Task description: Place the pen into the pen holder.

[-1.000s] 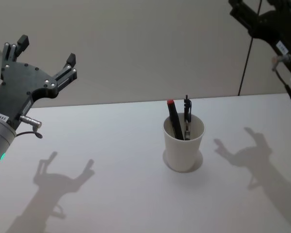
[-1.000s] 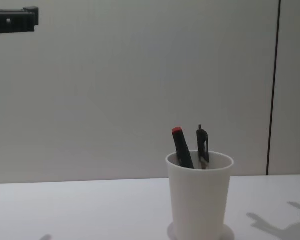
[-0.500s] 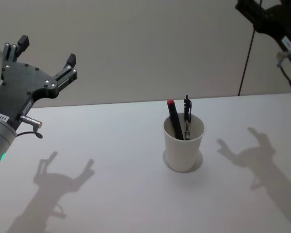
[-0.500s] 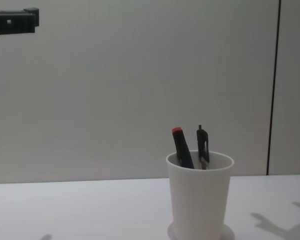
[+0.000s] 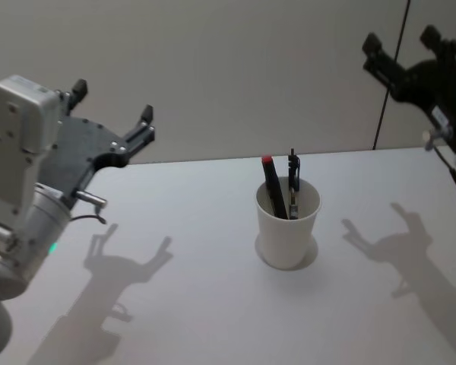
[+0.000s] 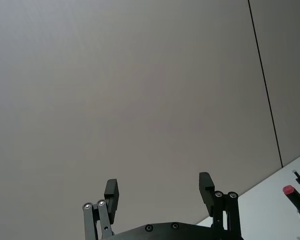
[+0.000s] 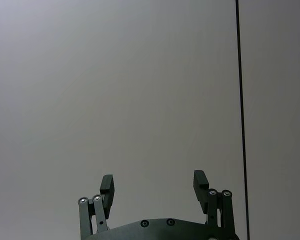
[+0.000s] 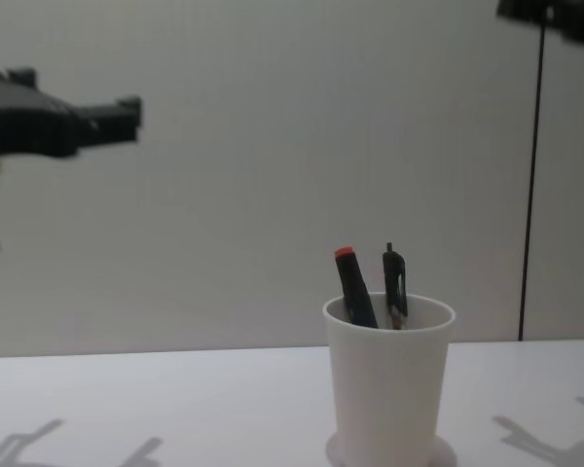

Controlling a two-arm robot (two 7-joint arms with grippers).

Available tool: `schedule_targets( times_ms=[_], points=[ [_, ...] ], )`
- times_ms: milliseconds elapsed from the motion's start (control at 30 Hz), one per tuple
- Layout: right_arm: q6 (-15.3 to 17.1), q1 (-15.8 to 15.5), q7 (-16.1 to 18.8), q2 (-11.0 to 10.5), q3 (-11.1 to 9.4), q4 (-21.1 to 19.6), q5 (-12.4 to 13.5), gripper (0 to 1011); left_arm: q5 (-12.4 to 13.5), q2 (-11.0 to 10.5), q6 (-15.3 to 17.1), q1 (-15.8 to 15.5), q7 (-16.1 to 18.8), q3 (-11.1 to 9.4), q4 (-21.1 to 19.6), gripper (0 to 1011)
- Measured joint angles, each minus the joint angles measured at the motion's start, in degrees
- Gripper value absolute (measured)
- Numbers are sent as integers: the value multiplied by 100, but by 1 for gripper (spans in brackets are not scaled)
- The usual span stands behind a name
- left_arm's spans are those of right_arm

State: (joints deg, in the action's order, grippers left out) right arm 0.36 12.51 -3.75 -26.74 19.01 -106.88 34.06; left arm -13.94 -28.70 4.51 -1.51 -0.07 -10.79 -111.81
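Note:
The pen holder (image 5: 287, 232), a white paper cup (image 8: 389, 389), stands upright at the middle of the table. Two pens lean inside it: a black one with a red cap (image 5: 272, 186) (image 8: 354, 287) and a black one with a clip (image 5: 293, 179) (image 8: 394, 282). My left gripper (image 5: 112, 103) (image 6: 159, 187) hangs open and empty in the air, well to the left of the cup and above the table. High at the right, my right gripper (image 5: 400, 39) (image 7: 153, 181) is also open and empty, facing the wall.
The white table (image 5: 197, 304) carries the shadows of both grippers on either side of the cup. A plain wall with a dark vertical seam (image 5: 387, 91) rises behind the table's far edge.
My left arm has swung right, toward the middle, and turned, bringing its wrist housing into the head view. The right gripper has dropped a little lower. Cup and pens are unmoved.

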Motion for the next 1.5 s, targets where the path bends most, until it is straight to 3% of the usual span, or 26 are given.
schedule_targets(
  times_ms=[633,833,1500],
  points=[
    [125,-1034,587,574,-476,439,-1365,1001,196,525,-286,-933,-42,-1179,1439,1001],
    [151,-1261,715,701,-579,538,-1663,1001,237,642,-352,-1140,-54,-1438,1759,1001],
    [161,-1335,758,741,-610,569,-1760,1001,249,681,-375,-1208,-56,-1524,1864,1001]
  ],
)
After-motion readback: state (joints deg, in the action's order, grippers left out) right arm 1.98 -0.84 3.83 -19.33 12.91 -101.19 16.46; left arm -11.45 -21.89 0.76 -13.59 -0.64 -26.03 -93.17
